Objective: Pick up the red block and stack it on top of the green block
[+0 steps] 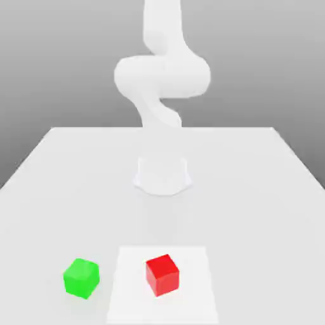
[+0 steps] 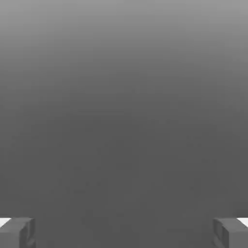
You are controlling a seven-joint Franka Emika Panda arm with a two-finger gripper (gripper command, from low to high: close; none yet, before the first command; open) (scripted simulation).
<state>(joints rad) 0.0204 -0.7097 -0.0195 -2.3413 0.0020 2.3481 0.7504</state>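
The red block [image 1: 162,274] sits on a white square patch near the table's front edge, midway across the exterior view. The green block [image 1: 81,278] rests on the bare table beside it, toward the exterior view's left, with a gap between the two. In the hand view my gripper [image 2: 124,232] stands open, its two grey fingertips [image 2: 18,231] far apart with nothing between them, facing a plain grey background. The white arm [image 1: 162,73] rises from its base [image 1: 162,174] at the table's middle and runs out of the picture overhead.
The white table [image 1: 254,190] spreads wide around the base. The white square patch [image 1: 197,298] lies flat under the red block. Behind the table is a plain grey backdrop.
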